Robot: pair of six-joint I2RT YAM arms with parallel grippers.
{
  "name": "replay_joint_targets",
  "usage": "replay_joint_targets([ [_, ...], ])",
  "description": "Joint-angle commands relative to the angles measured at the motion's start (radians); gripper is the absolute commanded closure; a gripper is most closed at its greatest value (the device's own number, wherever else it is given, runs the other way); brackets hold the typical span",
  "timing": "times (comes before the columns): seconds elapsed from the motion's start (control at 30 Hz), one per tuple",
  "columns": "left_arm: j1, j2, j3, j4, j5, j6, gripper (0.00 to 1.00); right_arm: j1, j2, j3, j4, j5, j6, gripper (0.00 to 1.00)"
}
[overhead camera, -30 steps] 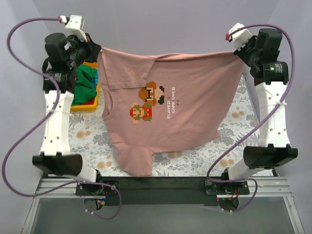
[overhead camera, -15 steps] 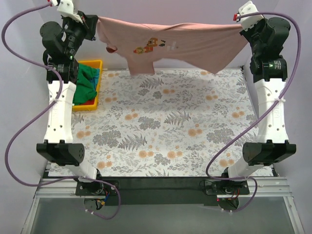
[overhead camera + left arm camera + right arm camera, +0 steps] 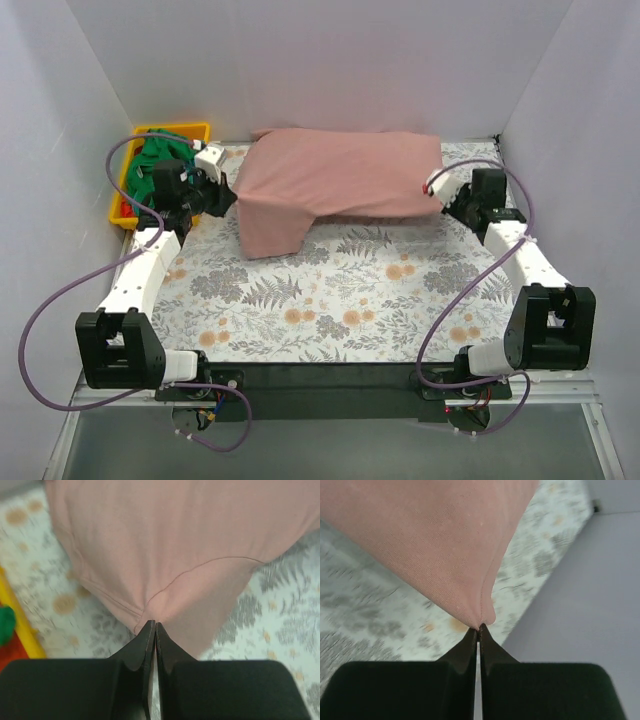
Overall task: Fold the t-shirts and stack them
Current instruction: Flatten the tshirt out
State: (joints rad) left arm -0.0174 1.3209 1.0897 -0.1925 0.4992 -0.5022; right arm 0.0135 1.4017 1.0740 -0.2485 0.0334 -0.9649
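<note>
The dusty-pink t-shirt (image 3: 335,180) is held stretched over the far half of the table, print side hidden, one sleeve hanging toward the front left. My left gripper (image 3: 228,192) is well above the table at the shirt's left edge, shut on a pinch of its fabric (image 3: 160,600) near the sleeve seam. My right gripper (image 3: 438,190) is above the table at the shirt's right corner, shut on the hem corner (image 3: 485,611). A green shirt (image 3: 160,165) lies in the yellow bin, with a bit of red fabric (image 3: 11,652) under it.
The yellow bin (image 3: 180,130) stands at the back left corner, just behind my left arm. The floral table cover (image 3: 340,300) spans the table. White walls close in the left, right and back sides.
Both arms have come down from high at the back but are still above the table. The pink shirt, held stretched in the air before, is now being lowered over the table's far half.
</note>
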Motion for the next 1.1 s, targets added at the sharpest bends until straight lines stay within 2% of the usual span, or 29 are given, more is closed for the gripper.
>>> replay_joint_targets([
  [0.0, 0.005, -0.081, -0.036, -0.189, 0.033, 0.138, 1.00, -0.004, -0.112, -0.124, 0.017, -0.019, -0.103, 0.99],
  [0.17, 0.005, 0.068, -0.034, -0.367, 0.024, 0.204, 1.00, -0.004, -0.129, -0.256, -0.004, -0.018, -0.121, 0.99],
  [0.33, 0.007, 0.201, -0.040, -0.384, -0.056, 0.179, 0.83, -0.003, -0.064, -0.284, -0.044, 0.011, -0.120, 0.99],
  [0.4, 0.007, 0.186, -0.050, -0.329, -0.077, 0.140, 0.83, -0.001, -0.046, -0.286, -0.054, 0.014, -0.103, 0.99],
  [0.47, 0.007, 0.178, -0.041, -0.273, -0.112, 0.102, 0.87, 0.000, -0.032, -0.283, -0.067, 0.005, -0.080, 0.99],
  [0.57, 0.007, 0.234, 0.035, -0.278, -0.122, 0.077, 0.96, 0.003, 0.009, -0.258, -0.075, 0.003, -0.035, 0.99],
  [0.63, 0.005, 0.277, 0.076, -0.289, -0.116, 0.068, 0.96, 0.002, 0.054, -0.218, -0.087, 0.022, -0.011, 0.99],
  [0.67, 0.005, 0.278, 0.107, -0.314, -0.061, 0.077, 0.94, 0.002, 0.069, -0.203, -0.093, 0.031, 0.008, 0.99],
  [0.73, 0.007, 0.221, 0.108, -0.353, 0.033, 0.153, 0.84, 0.002, 0.100, -0.172, -0.107, 0.045, 0.018, 0.99],
  [0.77, 0.005, 0.189, 0.102, -0.402, 0.092, 0.178, 0.75, 0.002, 0.105, -0.166, -0.110, 0.046, 0.028, 0.99],
  [0.83, 0.005, 0.091, 0.055, -0.436, 0.154, 0.214, 0.68, 0.003, 0.118, -0.151, -0.117, 0.049, 0.037, 0.99],
  [0.97, 0.000, -0.029, -0.060, -0.553, 0.086, 0.344, 0.64, 0.002, 0.149, -0.117, -0.146, 0.043, 0.072, 0.99],
  [1.07, -0.001, -0.081, -0.175, -0.574, 0.018, 0.367, 0.61, 0.002, 0.157, -0.095, -0.166, 0.033, 0.086, 0.99],
])
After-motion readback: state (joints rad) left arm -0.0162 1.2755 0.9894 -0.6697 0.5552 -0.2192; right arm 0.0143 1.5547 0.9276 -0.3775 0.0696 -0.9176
